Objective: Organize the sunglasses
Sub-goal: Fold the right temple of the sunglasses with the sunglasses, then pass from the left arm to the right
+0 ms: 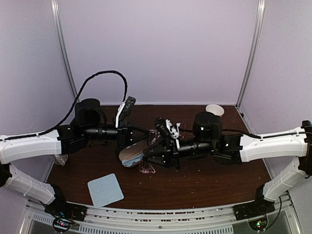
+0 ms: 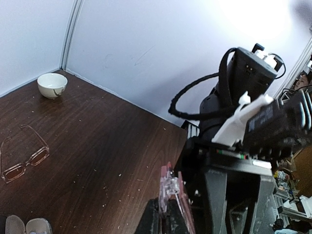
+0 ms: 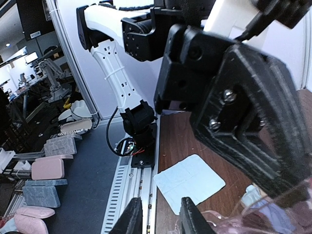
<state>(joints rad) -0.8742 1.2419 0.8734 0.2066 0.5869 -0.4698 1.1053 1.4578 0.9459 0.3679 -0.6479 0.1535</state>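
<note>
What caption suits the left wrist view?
Left gripper pinching one reddish pair of sunglasses, a second pair lying open on the dark table, white bowl in the corner.

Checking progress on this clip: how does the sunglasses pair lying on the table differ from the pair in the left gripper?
The table pair lies flat, temples unfolded, untouched; the gripped pair stands on edge, clamped in the left gripper. The table pair shows whole; the gripped pair is partly hidden. Both have reddish translucent frames.
</note>
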